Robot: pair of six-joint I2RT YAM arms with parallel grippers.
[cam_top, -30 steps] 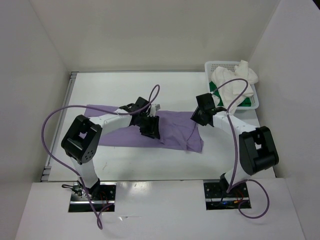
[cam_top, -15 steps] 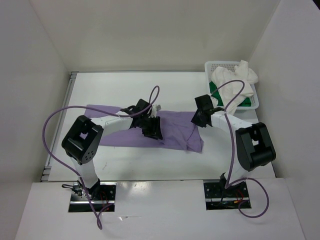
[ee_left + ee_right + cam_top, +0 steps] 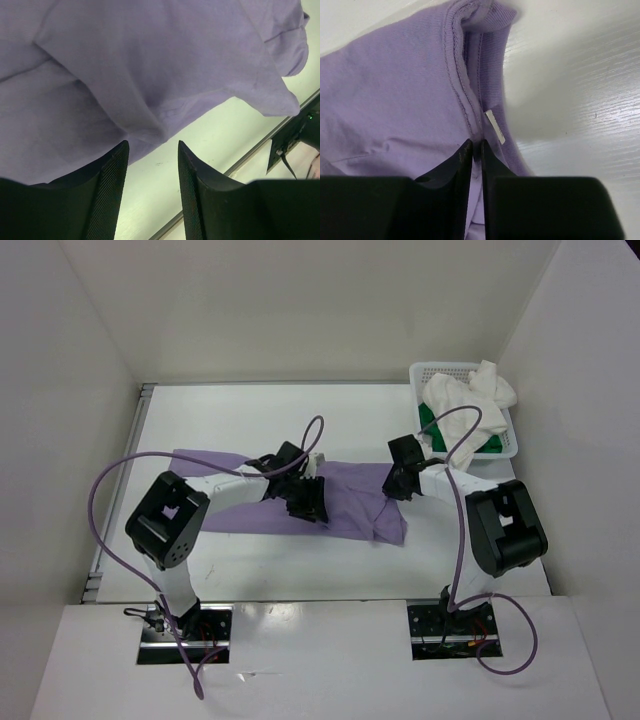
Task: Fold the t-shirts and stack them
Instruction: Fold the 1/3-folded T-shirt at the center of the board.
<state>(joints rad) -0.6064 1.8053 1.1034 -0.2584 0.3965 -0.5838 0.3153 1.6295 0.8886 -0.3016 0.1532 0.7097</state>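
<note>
Top external | lavender t-shirt [image 3: 350,505] creased | left end effector [image 3: 151,146] apart | right end effector [image 3: 475,144] pinching hem

We see a plain lavender t-shirt [image 3: 350,505], unpatterned, shading to darker purple along its folds. It has a small white label [image 3: 495,126] beside the ribbed collar seam. The table [image 3: 250,420] under it is white, with a faint streaky grain in the right wrist view. The basket [image 3: 445,371] is white with a grid of small holes; in it we make out a white t-shirt [image 3: 470,400] and a bright green t-shirt [image 3: 492,443]. The left arm [image 3: 165,520] and right arm [image 3: 505,530] are black with white links, and their cables [image 3: 105,490] are purple. The left tool [image 3: 152,150] is black, its pads [image 3: 116,185] showing a fine mesh pattern; the right tool [image 3: 476,146] is plain black. The walls [image 3: 300,310] are white.
</note>
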